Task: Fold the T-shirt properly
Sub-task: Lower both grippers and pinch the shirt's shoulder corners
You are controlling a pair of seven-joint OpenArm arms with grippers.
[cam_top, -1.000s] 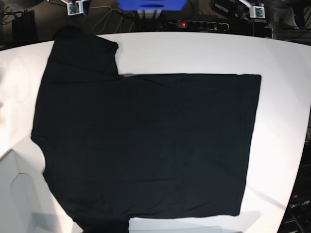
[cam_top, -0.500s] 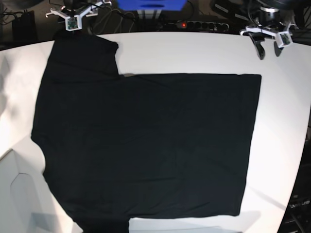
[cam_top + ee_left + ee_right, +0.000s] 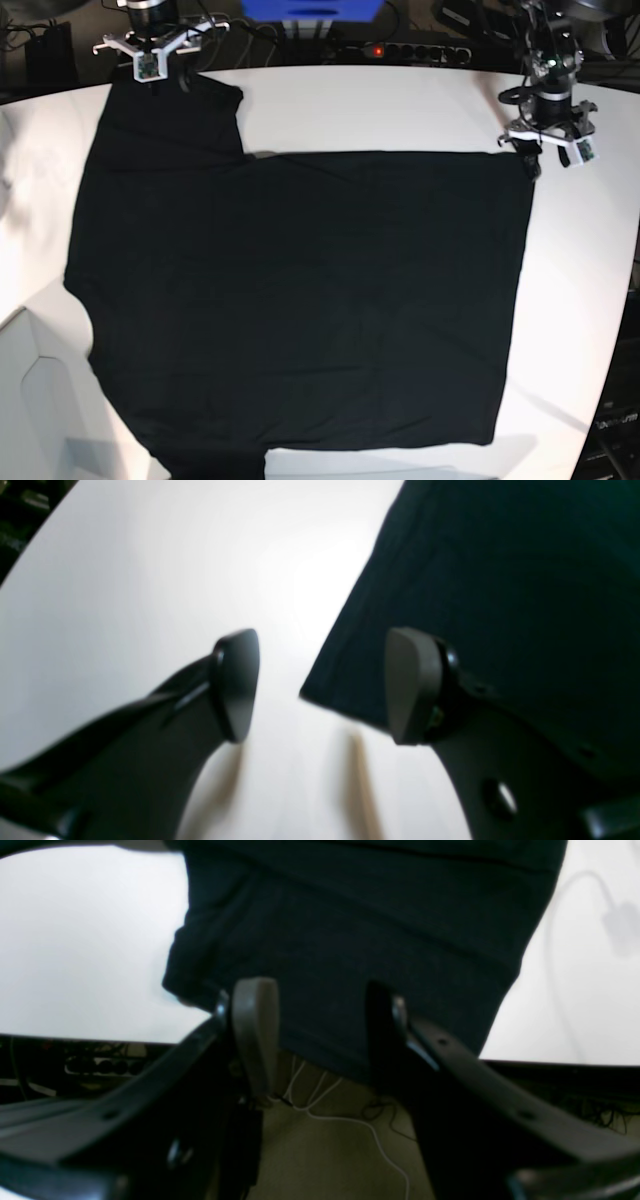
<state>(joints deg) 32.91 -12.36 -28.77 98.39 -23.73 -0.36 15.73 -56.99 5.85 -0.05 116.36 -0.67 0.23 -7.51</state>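
In the base view the T-shirt (image 3: 300, 290) lies spread flat on the white table (image 3: 400, 110), plain black side up, one sleeve reaching the table's edge near the right gripper (image 3: 168, 82) and the hem corner under the left gripper (image 3: 552, 160). This looks like the start of the folding, both arms lining up for a first grasp. In the left wrist view the jaws stand open, nothing between them but air, with the hem corner just beyond; the next move seems to call for lowering so that the fingers straddle that corner, then pinching it. In the right wrist view the jaws are also open and empty above the sleeve, whose end overhangs the table edge; that arm likely needs to go down and grip the cloth there, catching every layer.
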